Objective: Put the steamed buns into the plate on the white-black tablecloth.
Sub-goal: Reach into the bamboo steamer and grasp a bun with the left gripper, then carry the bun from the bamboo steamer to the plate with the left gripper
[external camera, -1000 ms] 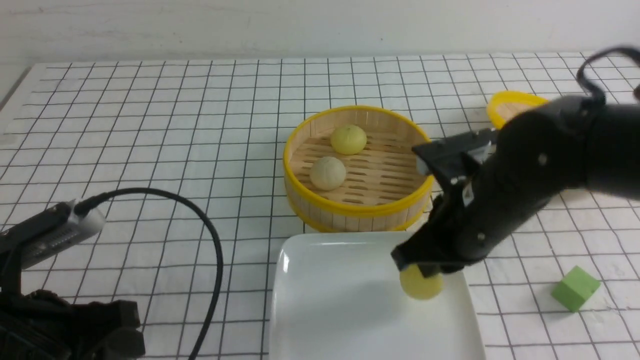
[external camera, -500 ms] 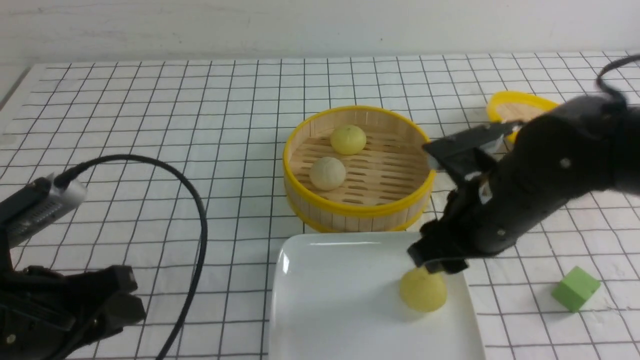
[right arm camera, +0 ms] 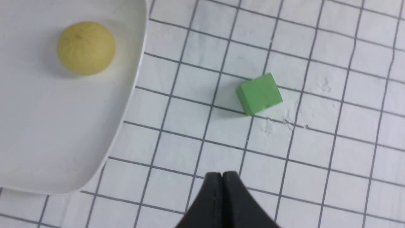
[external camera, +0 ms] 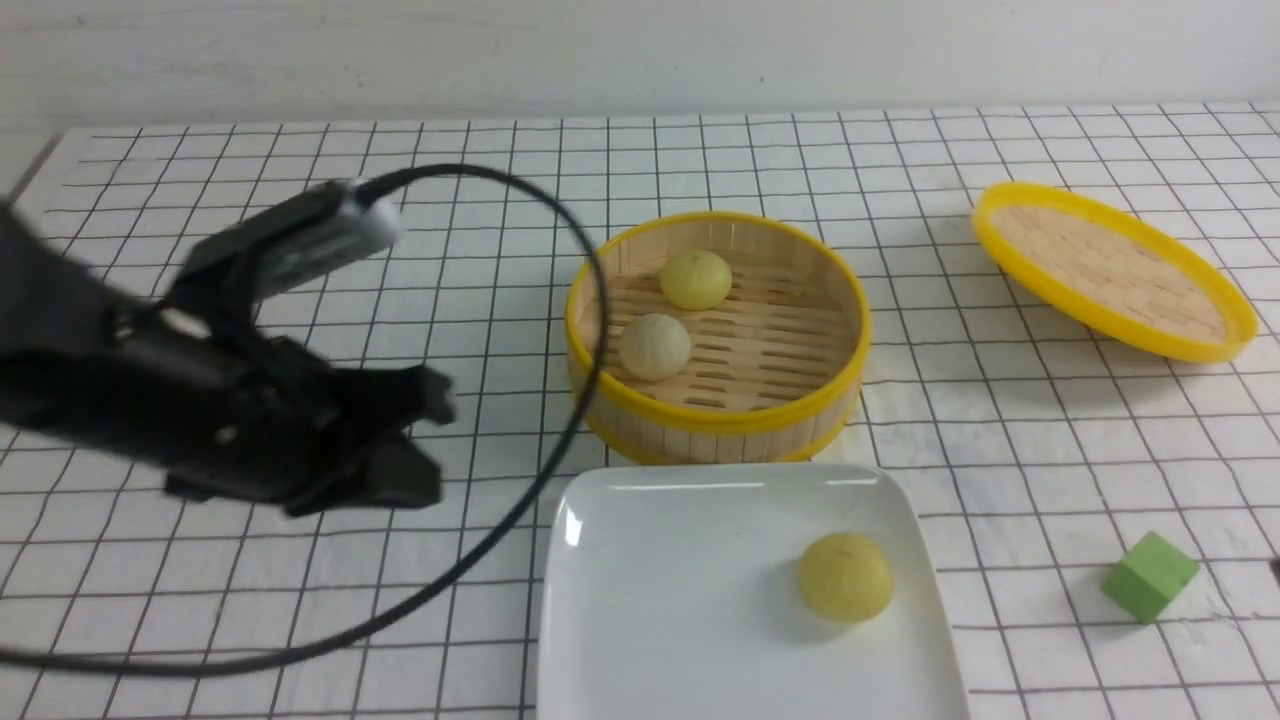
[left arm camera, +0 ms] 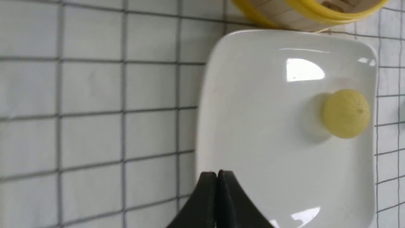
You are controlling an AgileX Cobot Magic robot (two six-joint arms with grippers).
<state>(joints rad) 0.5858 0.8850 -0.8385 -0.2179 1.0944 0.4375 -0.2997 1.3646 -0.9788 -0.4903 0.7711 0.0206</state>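
Plate (external camera: 690, 620) is sitting on the white-black tablecloth (external camera: 300, 150), at the near edge, just in front of the bamboo steamer (external camera: 715, 420). One pale yellow steamed bun (external camera: 845, 575) is resting dome-up in the plate, toward its right side. Two buns are lying in the steamer: a pale yellow bun (external camera: 696, 279) at the back and a greyish-beige bun (external camera: 655, 346) nearer, toward the left. The bamboo lid (external camera: 1110, 270) is lying tilted on the cloth, well apart to the right. A green cube (external camera: 1150, 575) is sitting right of the plate.

Left gripper (left arm camera: 217, 173) is hanging above the cloth, left of the steamer and plate, jaws pressed together and gripping nothing. Its black cable (external camera: 575, 380) is looping across the steamer's left rim in the front view.

Right gripper (right arm camera: 222, 174) is showing only in its wrist view: jaws closed, empty, above bare cloth near the cube.
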